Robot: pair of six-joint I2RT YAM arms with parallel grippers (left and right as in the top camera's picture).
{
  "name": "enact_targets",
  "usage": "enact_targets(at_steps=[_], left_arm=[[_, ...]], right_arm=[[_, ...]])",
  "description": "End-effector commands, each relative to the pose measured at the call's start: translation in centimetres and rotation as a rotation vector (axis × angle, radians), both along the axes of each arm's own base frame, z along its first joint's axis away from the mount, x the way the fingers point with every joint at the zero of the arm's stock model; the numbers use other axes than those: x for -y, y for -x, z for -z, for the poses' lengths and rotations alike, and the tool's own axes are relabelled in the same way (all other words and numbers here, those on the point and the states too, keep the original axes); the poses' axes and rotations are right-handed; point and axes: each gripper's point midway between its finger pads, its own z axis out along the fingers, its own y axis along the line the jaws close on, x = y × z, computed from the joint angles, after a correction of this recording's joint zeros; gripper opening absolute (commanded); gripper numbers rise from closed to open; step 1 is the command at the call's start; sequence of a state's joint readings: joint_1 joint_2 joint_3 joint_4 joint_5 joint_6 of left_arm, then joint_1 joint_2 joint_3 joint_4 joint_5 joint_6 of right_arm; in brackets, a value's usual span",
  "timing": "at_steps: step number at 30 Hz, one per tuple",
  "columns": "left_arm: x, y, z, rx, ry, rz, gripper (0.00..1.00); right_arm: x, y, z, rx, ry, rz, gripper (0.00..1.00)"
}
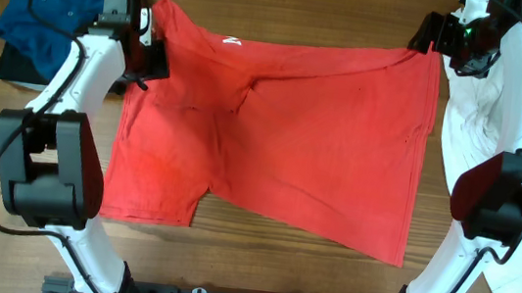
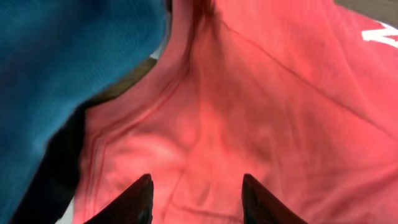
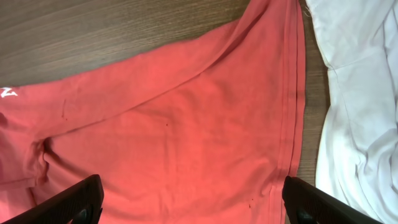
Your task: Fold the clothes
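Shirt (image 1: 291, 140), red: spread flat on table (image 1: 287, 2), white lettering at far edge. Left gripper (image 2: 196, 186): at shirt's far-left corner, fingers partly apart, fabric beneath. Right gripper (image 3: 193, 193): at far-right corner, fingers wide apart, holding nothing. Blue garment (image 1: 45, 9) left; white garment (image 1: 466, 121) right.

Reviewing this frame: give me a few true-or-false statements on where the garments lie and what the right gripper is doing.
1. The red T-shirt lies spread out on the table. True.
2. A blue garment lies at one corner of the shirt. True.
3. The white garment covers the shirt's middle. False: the white garment lies beside the shirt's hem.
4. The right gripper is shut on the hem. False: the right gripper is open, fingers wide apart above the shirt.
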State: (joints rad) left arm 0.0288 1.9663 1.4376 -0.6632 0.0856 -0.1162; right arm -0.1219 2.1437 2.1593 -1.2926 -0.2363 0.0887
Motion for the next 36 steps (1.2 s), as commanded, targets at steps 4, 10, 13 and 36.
enact_targets(at_steps=[4,10,13,36], left_arm=[[1.0,2.3,3.3,-0.065,0.054,0.030,0.22],[1.0,4.6,5.4,-0.128,0.059,0.019,0.36],[0.7,4.5,5.7,-0.124,0.063,-0.010,0.43],[0.4,4.0,6.3,-0.111,0.075,-0.027,0.04]], right_arm=[[-0.7,-0.1,0.8,-0.011,-0.018,-0.022,0.93],[-0.7,0.0,0.8,-0.011,-0.011,-0.044,0.93],[-0.7,0.0,0.8,-0.011,-0.011,-0.044,0.93],[-0.7,-0.1,0.8,-0.006,-0.010,-0.047,0.93]])
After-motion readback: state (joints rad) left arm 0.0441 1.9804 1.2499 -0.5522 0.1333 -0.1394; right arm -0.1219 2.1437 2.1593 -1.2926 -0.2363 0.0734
